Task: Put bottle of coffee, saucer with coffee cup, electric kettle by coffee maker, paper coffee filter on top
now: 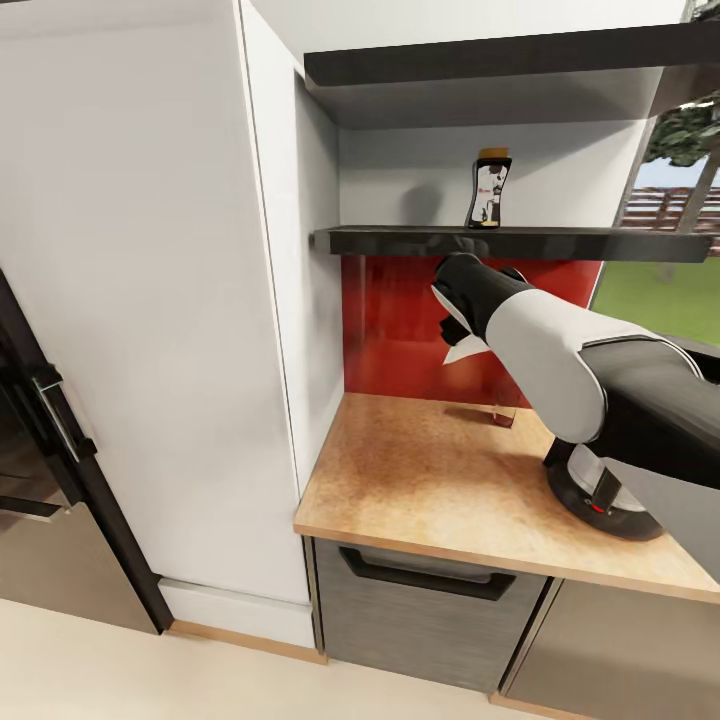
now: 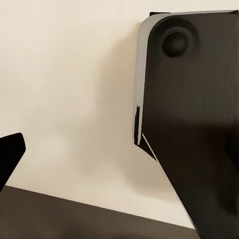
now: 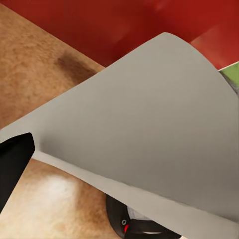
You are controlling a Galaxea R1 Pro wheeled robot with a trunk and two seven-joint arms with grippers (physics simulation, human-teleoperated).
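Paper coffee filter (image 3: 149, 129) held at frame centre above the tabletop (image 1: 430, 480) – thin, floppy, easily creased (best pinched lightly at its edge). Right gripper's fingers (image 3: 12, 164) apparently pinching it; left fingers' state impossible to tell. Bottle of coffee (image 1: 489, 188) upright on the shelf (image 1: 400, 241), upper centre – rigid.

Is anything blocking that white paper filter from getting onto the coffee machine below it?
Nothing visible does. The paper filter, at the right arm's end, hangs above the counter; the coffee maker sits lower right, partly hidden by the arm.
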